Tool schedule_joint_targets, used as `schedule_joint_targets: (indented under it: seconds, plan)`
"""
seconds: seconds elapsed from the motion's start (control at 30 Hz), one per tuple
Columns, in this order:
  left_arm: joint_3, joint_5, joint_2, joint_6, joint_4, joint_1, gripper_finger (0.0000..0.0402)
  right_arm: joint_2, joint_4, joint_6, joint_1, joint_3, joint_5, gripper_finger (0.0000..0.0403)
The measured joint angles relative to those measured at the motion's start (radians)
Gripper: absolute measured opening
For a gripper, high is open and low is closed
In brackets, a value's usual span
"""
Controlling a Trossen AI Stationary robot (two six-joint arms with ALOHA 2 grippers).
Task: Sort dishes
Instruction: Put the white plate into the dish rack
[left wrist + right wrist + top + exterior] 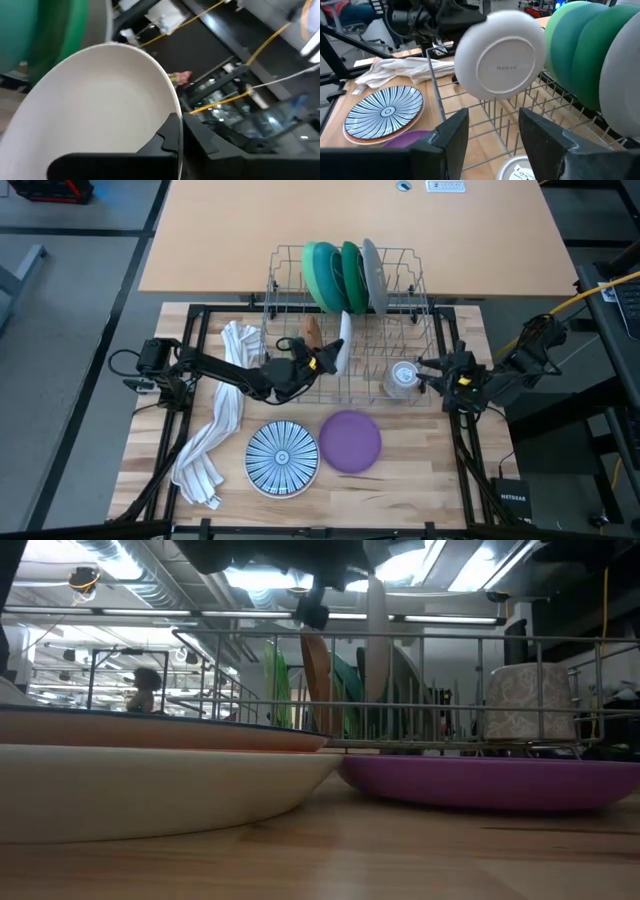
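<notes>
The white plate (501,55) stands on edge inside the dish rack (290,285), its rim pinched between the left gripper (325,361) fingers. The right gripper (432,372) waits partly open beside the rack.

Left tool (322,360) clamped, right tool (432,372) seemingly partly open.

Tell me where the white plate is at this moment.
In the high view the white plate stands on edge in the left claw, over the middle of the wire dish rack, in front of the green plates.
</notes>
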Motion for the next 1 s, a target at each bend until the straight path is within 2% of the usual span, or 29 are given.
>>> schedule_joint_targets:
  seconds: [0.2,0.33,0.57,0.8,1.0]
  plan:
    - [0.0,-0.021,-0.001,-0.172,-0.178,0.005,0.0006,0.011,0.042,0.003,0.0,-0.016,-0.012,0.0179]
    - [0.0,-0.021,-0.001,-0.263,-0.253,0.011,0.001,0.011,0.046,-0.003,0.0,-0.026,-0.075,0.0179]
    - [0.0,-0.022,-0.001,-0.286,-0.262,0.026,0.0012,0.012,0.045,-0.003,0.0,-0.042,-0.125,0.0179]
    - [0.0,-0.022,-0.001,-0.388,-0.263,0.048,0.0012,0.018,0.053,-0.003,0.0,-0.042,-0.178,0.0179]
    - [0.0,-0.022,-0.001,-0.364,-0.264,0.047,0.0017,0.06,0.053,-0.003,0.0,-0.042,-0.206,0.0179]
